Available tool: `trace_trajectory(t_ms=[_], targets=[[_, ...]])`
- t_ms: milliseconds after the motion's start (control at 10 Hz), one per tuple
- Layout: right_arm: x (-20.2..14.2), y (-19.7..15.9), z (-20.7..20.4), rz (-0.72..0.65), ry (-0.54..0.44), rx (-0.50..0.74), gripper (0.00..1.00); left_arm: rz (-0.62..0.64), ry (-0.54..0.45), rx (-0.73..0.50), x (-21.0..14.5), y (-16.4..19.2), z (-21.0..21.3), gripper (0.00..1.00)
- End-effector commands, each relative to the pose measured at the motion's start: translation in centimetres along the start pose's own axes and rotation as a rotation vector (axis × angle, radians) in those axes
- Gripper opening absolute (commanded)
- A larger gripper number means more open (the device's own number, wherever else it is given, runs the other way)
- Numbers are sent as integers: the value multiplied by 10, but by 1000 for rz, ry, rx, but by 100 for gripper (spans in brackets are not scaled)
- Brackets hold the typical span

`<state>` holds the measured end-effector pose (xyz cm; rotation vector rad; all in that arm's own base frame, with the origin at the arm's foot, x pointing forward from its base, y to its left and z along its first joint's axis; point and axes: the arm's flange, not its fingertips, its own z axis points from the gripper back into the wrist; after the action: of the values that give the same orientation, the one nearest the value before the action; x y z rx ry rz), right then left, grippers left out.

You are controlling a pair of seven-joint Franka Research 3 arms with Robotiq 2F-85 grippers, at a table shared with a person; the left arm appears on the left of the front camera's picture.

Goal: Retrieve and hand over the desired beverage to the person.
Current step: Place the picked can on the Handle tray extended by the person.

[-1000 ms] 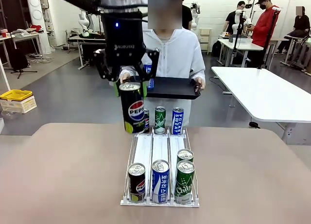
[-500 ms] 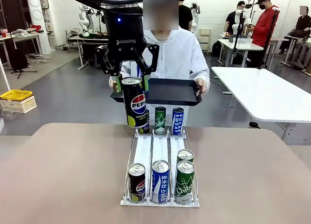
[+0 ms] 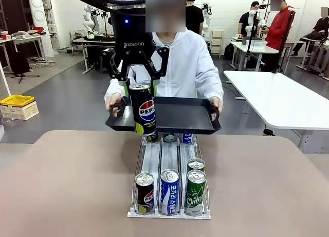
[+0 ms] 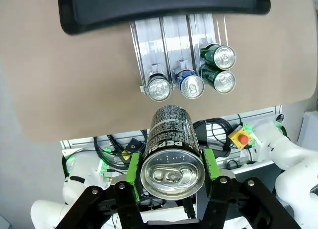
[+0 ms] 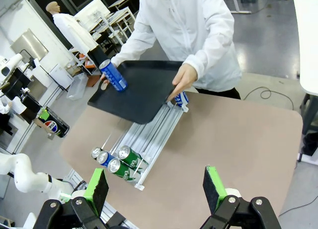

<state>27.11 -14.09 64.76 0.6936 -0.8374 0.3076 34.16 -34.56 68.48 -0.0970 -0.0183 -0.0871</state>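
My left gripper [image 3: 142,91] is shut on a black Pepsi can [image 3: 143,108] and holds it upright above the table's far edge. The can hangs just in front of a black tray [image 3: 182,116] that the person [image 3: 187,67] in a white hooded jacket holds out with both hands. In the left wrist view the Pepsi can [image 4: 171,149] sits between my green pads [image 4: 133,170], with the tray [image 4: 164,5] beyond it. My right gripper [image 5: 155,189] stands open high over the table with nothing in it. From there I see a blue can [image 5: 113,76] standing on the tray [image 5: 144,92].
A white three-lane can rack [image 3: 169,155] runs down the middle of the table. At its near end stand a Pepsi can [image 3: 144,193], a blue can [image 3: 169,190] and two green cans [image 3: 195,189]. More cans sit at the far end under the tray. White tables stand to the right.
The person has lowered the tray and brought it forward, over the far end of the rack. My left gripper shifted slightly right with the Pepsi can, then held still.
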Motion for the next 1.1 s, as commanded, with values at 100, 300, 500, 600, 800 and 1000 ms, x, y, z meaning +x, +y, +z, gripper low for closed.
trace_trajectory(t_ms=[100,300,500,600,800,1000], targets=[[2,-1,-2,7,-19,32,100,2,-9,1,-3,1,4,0],[2,-1,-2,7,-19,32,100,2,-9,1,-3,1,4,0],[2,-1,-2,7,-19,32,100,2,-9,1,-3,1,4,0],[2,-1,-2,7,-19,32,100,2,-9,1,-3,1,4,0],[2,-1,-2,7,-19,32,100,-7,-27,19,21,-10,3,58],[2,-1,-2,7,-19,32,100,-17,-30,67,67,-31,-5,58]])
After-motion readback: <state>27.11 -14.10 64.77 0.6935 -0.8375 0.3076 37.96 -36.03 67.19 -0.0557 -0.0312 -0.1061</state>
